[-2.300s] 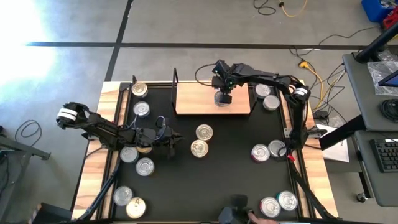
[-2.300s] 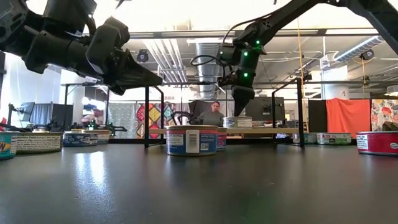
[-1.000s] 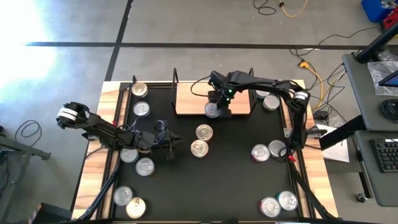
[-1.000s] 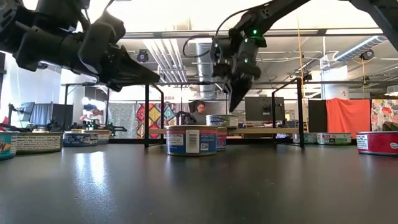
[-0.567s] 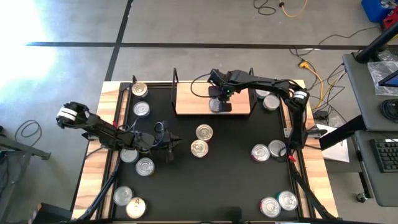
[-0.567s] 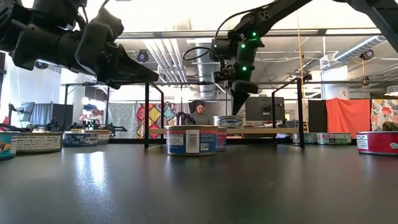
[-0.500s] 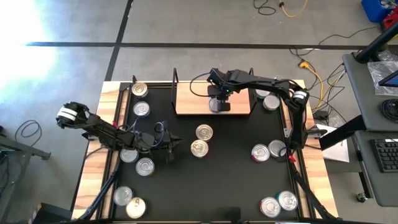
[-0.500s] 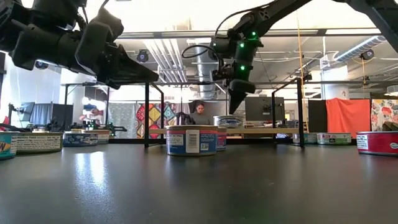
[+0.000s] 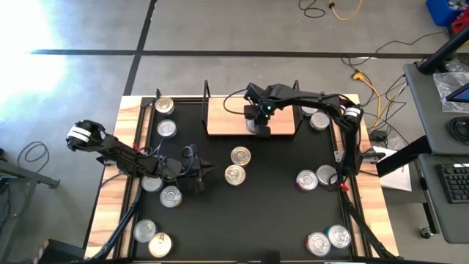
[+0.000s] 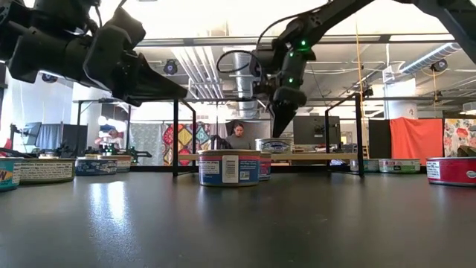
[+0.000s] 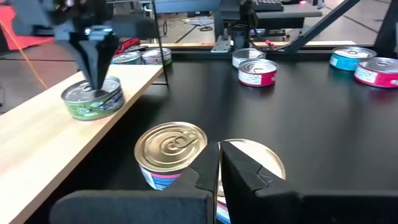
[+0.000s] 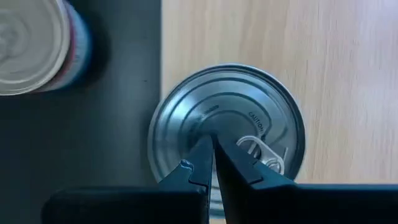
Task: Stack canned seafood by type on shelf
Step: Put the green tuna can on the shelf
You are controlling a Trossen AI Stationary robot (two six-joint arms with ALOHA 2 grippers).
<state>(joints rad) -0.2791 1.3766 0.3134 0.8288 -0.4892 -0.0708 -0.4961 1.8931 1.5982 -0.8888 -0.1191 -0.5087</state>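
The canned seafood is spread all over the black table (image 9: 271, 220), and only 1 tin, a green-labelled tin (image 11: 93, 98) with a silver lid, sits on the shelf (image 9: 227, 117), at the front edge of the light-wood board. The right gripper (image 12: 212, 167) is directly above it, fingers pinched together with nothing between them, tips at the middle of the lid beside the pull tab; whether they actually touch the lid I cannot tell. In the low view that gripper points down at the tin from above, green lights glowing on its wrist.

The left gripper (image 11: 219, 163) is also pinched shut and empty, hanging low over the table's left-centre. Just ahead of it stand 2 tins side by side: a gold-lidded tin (image 11: 171, 154) with a blue and pink label, and another gold-lidded tin (image 11: 264, 163) partly hidden behind the fingers.

Elsewhere in the high view, 2 tins sit by the shelf's left post, 2 more at its right end, a pair at the right edge of the table, another pair at the near right corner, and a cluster along the left side under and near the left arm. Beyond the table, in the low view, a person (image 10: 238, 137) sits in the room.
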